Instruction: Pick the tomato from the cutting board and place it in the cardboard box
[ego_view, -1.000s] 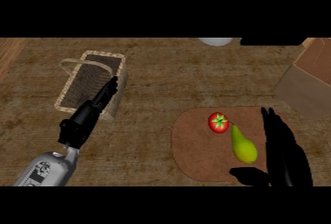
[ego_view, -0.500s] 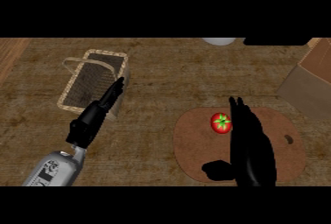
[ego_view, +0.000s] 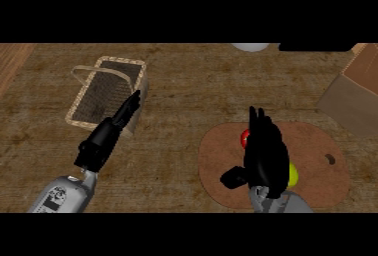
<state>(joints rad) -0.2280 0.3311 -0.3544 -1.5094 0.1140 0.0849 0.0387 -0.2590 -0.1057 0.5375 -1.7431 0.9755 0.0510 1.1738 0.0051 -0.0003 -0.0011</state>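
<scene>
While the right hand hangs over the cutting board with fingers straight, holding nothing, it hides most of the tomato on the board. Cardboard box at right edge, open counter between; left hand open beside the basket.

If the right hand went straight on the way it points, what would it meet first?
Nothing close: the right hand points away past the red tomato over the brown wooden counter; the first thing in line is the white round object at the far edge. Height unclear.

Dim, flat, even light, muted brown tones.
</scene>
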